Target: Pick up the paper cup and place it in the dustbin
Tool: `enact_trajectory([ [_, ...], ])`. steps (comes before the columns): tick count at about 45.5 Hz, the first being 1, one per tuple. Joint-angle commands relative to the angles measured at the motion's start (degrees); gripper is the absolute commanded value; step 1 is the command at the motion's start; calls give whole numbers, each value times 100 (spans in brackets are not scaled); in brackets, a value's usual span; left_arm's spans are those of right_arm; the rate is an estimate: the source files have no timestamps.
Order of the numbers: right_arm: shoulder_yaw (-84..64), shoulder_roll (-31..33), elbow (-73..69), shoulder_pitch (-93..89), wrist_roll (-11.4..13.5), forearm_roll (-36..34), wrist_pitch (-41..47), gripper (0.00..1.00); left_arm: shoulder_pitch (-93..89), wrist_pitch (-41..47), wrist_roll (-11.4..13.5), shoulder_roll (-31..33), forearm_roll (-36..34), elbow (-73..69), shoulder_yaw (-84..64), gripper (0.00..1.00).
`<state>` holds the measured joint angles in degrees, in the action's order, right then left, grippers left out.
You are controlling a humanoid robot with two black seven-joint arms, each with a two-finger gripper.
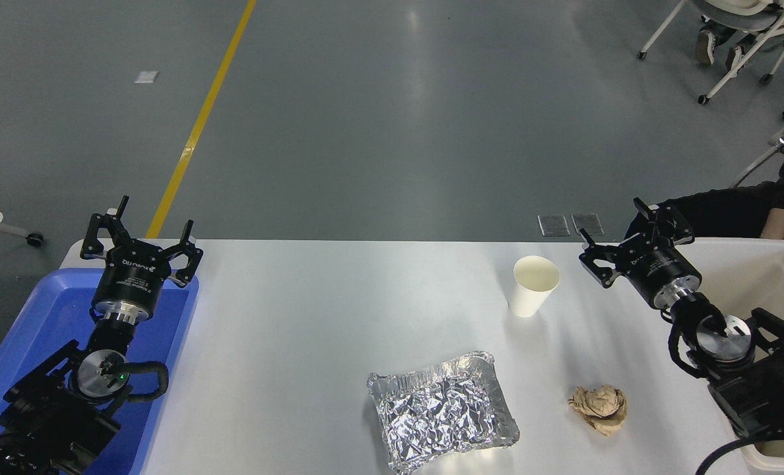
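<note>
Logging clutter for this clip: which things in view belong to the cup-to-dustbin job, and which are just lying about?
Belongs to the job:
paper cup, upright on the table
dustbin, at the right edge
right gripper, open beside the cup

Just lying about:
foil tray
crumpled brown paper ball
blue tray, under the parked left gripper

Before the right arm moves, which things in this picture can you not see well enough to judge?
All in the head view:
- Dustbin: its inside is mostly hidden by the right arm, and the picture's right edge cuts it off.
- Blue tray: the left arm covers much of its floor.
- Paper cup: its inside bottom is hidden by its own near wall.
- Person at the top right: cut off by the edge.
</note>
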<state>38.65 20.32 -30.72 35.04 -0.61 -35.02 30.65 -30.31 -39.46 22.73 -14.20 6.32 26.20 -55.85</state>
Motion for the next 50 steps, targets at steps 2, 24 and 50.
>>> enact_trajectory([
  [2,20,-46,-66,-41,-1,-22,73,100,16,0,-49,14,-9,-1,-40,100],
  [24,-313,534,-1181,1241,69,2911,64,100,-1,0,-5,5,0,-1,-5,100],
  [50,-7062,1027,-3159,6803,96,4073,1118,100,-10,0,4,5,0,-1,4,100],
])
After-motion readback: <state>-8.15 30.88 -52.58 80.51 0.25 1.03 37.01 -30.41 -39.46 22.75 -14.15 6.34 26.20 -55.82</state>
